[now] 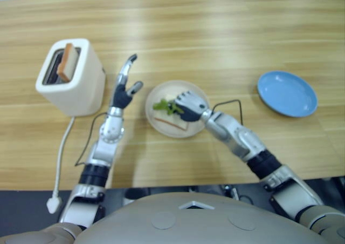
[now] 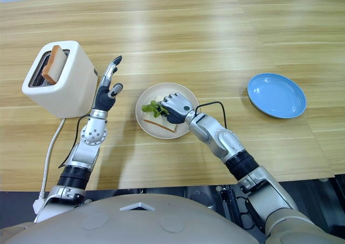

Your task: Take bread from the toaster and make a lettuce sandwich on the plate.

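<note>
A white toaster (image 1: 73, 79) stands at the left with one slice of bread (image 1: 66, 61) sticking up from a slot. A cream plate (image 1: 161, 92) in the middle holds a bread slice (image 1: 171, 123) with a lettuce leaf (image 1: 161, 105) on it. My right hand (image 1: 187, 106) is over the plate, fingers curled around the right end of the lettuce. My left hand (image 1: 125, 85) is raised between the toaster and the plate, fingers spread and holding nothing.
A blue plate (image 1: 287, 93) lies at the right of the wooden table (image 1: 215, 33). The toaster's white cord (image 1: 60, 157) runs down to the table's front edge. A thin black cable (image 1: 232, 104) loops beside my right wrist.
</note>
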You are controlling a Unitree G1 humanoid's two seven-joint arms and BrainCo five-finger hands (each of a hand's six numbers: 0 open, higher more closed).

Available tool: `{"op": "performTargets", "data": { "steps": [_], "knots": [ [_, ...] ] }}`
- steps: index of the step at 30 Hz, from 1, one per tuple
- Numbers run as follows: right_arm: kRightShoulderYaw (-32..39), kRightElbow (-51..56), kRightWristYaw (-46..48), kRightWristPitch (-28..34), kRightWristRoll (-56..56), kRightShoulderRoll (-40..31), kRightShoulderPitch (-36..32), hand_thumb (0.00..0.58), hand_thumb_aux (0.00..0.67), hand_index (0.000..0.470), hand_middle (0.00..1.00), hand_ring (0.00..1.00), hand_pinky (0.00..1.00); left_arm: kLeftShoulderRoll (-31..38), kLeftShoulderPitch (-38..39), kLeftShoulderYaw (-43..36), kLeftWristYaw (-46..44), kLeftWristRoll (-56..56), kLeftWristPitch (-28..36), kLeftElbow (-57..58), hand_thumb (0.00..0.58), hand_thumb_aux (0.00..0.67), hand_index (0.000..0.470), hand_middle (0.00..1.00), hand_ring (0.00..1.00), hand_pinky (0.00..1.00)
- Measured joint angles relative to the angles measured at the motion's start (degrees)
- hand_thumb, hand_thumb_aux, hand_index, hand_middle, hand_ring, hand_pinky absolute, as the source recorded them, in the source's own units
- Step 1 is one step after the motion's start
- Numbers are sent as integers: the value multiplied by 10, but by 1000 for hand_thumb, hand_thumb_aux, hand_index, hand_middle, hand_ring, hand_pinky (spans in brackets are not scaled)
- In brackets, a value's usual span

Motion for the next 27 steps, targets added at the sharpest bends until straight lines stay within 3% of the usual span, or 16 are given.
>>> {"op": "performTargets", "data": {
  "steps": [6, 8, 9, 12, 18, 19, 20, 21, 22, 23, 24, 27],
  "knots": [
    [1, -3, 1, 4, -1, 5, -3, 580, 670, 460, 1000, 1000, 1000, -3, 2, 0, 1, 1, 0, 0, 0, 0, 0, 0, 0, 0],
    [3, 12, 1, 5, -4, 5, -5, 568, 575, 395, 1000, 1000, 1000, -4, 2, -1, 1, 1, 0, 0, 0, 0, 0, 0, 0, 0],
    [3, 23, 1, 6, -8, 3, -6, 567, 570, 391, 1000, 1000, 1000, -4, 3, -1, 1, 1, 0, 0, 0, 0, 0, 0, 0, 0],
    [4, 58, -2, 7, -15, -5, -15, 580, 670, 460, 1000, 1000, 1000, -5, 4, -1, 1, 1, 0, 0, 0, 0, 0, 0, 0, 0],
    [3, 96, -20, 4, -28, -30, -27, 580, 670, 460, 1000, 1000, 1000, -5, 5, -1, 1, 1, 0, 0, 0, 0, 0, 0, 0, 0],
    [3, 101, -24, 4, -31, -35, -31, 568, 573, 393, 1000, 1000, 1000, -5, 6, -1, 1, 1, 0, 0, 0, 0, 0, 0, 0, 0],
    [3, 104, -24, 4, -33, -38, -34, 517, 449, 308, 980, 980, 980, -5, 6, -1, 1, 1, 0, 0, 0, 0, 0, 0, 0, 0],
    [3, 107, -24, 4, -36, -42, -37, 447, 349, 240, 886, 886, 886, -5, 6, -1, 1, 1, 0, 0, 0, 0, 0, 0, 0, 0],
    [3, 108, -25, 4, -37, -46, -37, 237, 155, 106, 839, 839, 839, -5, 7, -1, 1, 1, 0, 0, 0, 0, 0, 0, 0, 0],
    [3, 108, -25, 4, -37, -48, -37, 237, 155, 106, 839, 839, 839, -5, 7, -1, 1, 1, 0, 0, 0, 0, 0, 0, 0, 0],
    [2, 106, -25, 5, -36, -51, -37, 0, 0, 0, 784, 784, 784, -5, 8, -1, 0, 1, 0, 0, 0, 0, 0, 0, 0, 0],
    [-3, 99, -19, 4, -32, -59, -32, 0, 0, 0, 784, 784, 784, -5, 8, -1, 0, 1, 0, 0, 0, 0, 0, 0, 0, 0]
  ]
}}
